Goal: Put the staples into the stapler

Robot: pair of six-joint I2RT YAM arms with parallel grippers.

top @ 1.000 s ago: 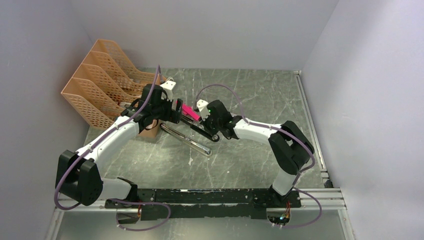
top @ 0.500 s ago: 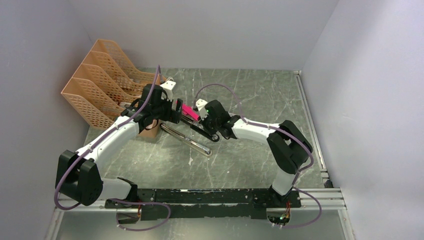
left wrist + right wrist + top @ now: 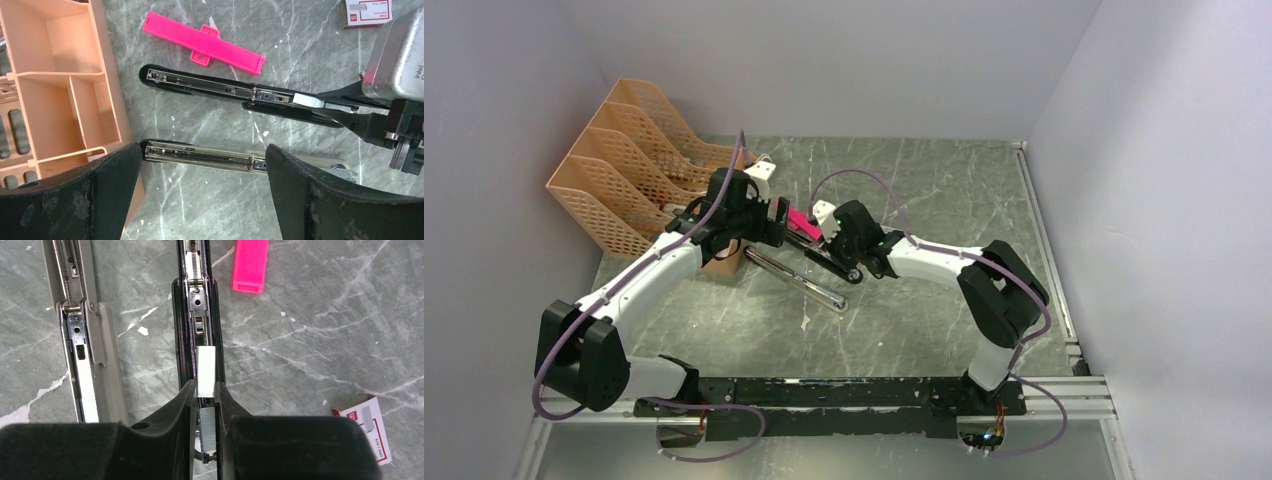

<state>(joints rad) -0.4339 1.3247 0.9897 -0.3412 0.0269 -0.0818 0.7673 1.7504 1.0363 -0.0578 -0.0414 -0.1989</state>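
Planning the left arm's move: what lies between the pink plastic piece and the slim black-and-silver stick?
The black stapler, rail open, lies between them, with bare table on either side; the left wrist view shows it.

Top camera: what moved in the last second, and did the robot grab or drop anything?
The right arm's wrist and elbow shifted a tiny bit to the left, but its fingers stayed in place over the stapler. It keeps the staples pinched in its jaws. Nothing was grabbed or dropped. The left gripper stayed put with its jaws wide open, and the pink piece didn't move.
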